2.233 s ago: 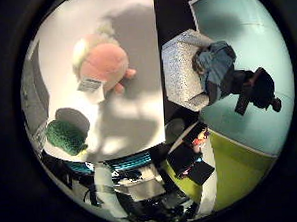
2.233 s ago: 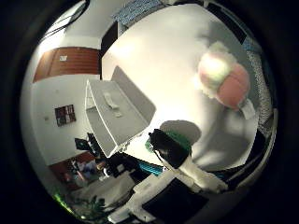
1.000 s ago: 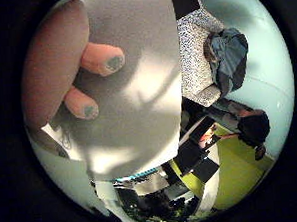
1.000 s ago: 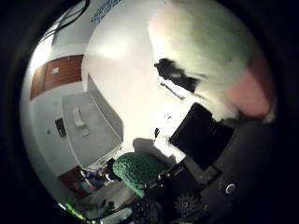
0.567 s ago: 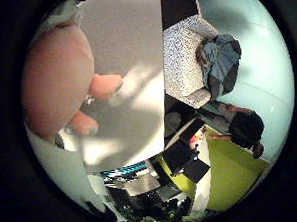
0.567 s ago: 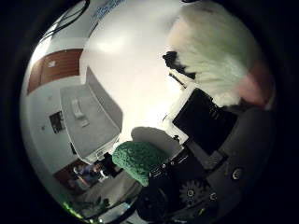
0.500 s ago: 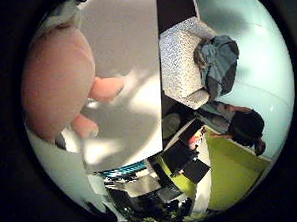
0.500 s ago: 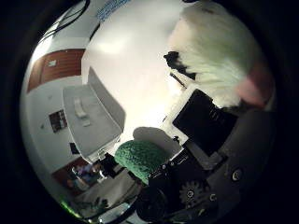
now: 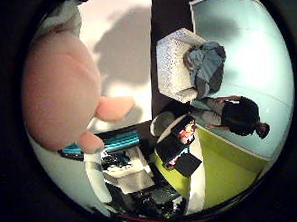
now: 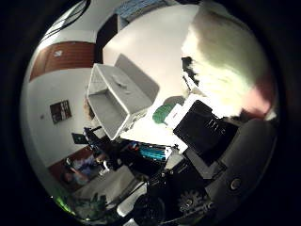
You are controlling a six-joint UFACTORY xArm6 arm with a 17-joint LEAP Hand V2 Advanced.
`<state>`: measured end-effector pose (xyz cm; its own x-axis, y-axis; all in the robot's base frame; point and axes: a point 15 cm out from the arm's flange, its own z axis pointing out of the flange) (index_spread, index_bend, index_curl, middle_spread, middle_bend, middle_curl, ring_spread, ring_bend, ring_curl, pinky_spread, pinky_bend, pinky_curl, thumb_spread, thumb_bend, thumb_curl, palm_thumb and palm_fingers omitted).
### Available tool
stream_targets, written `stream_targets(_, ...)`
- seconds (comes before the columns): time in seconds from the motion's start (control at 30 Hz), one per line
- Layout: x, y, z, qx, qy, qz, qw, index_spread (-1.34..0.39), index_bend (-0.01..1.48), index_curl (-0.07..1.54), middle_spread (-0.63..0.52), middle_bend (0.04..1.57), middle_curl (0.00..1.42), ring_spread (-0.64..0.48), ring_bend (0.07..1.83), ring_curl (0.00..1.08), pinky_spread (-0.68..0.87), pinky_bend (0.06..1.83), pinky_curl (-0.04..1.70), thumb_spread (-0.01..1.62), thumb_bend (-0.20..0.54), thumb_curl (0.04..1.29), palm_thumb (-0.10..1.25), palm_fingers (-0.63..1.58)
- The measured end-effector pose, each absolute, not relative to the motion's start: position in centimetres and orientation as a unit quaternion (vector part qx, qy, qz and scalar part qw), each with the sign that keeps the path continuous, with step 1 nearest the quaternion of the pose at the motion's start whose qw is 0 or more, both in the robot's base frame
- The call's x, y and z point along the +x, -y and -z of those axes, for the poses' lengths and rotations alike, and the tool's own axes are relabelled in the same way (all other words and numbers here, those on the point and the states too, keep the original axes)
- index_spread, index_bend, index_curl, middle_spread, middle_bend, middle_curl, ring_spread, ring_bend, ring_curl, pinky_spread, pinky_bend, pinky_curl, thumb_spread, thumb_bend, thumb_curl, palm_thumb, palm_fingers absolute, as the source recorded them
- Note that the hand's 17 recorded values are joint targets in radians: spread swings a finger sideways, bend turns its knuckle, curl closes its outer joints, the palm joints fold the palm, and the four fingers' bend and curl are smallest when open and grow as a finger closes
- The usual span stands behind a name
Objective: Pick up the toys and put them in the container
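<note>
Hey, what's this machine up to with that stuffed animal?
The robot's hand has a pink and white plush toy right against its palm and seems to have lifted it off the white table. A green toy lies on the table beside the grey container, which looks empty from here. Whether the fingers are closed round the plush is hard to see.

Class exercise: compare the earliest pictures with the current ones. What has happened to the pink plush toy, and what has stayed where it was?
The hand came down on the pink plush toy, which lay on the white table, took hold of it and has lifted it: the toy still fills the view close to the palm while the table has dropped away. The green toy stays on the table, and the white container stays beside it, with no toy visible inside.
</note>
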<state>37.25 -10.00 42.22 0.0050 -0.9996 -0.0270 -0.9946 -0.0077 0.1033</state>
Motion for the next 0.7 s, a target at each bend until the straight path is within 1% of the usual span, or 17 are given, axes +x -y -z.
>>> stream_targets(0.37, 35.7, -7.4, -51.3, 0.798, 0.600, -0.002, -0.053, -0.32, 1.00, 1.05, -0.19, 1.30, 0.97, -0.25, 1.39, 0.86, -0.15, 1.22, 1.27, 0.85, -0.016, 0.79, 1.04, 0.98)
stream_targets(0.57, 34.4, -17.0, -53.2, 0.832, 0.547, -0.015, -0.092, -0.32, 0.97, 1.06, -0.19, 1.29, 0.97, -0.25, 1.37, 0.87, -0.15, 1.19, 1.29, 0.84, -0.016, 0.81, 1.04, 1.00)
stream_targets(0.7, 33.8, -21.4, -53.2, 0.844, 0.525, -0.015, -0.107, -0.32, 0.96, 1.07, -0.19, 1.27, 0.96, -0.25, 1.36, 0.87, -0.15, 1.17, 1.30, 0.83, -0.016, 0.81, 1.04, 1.02)
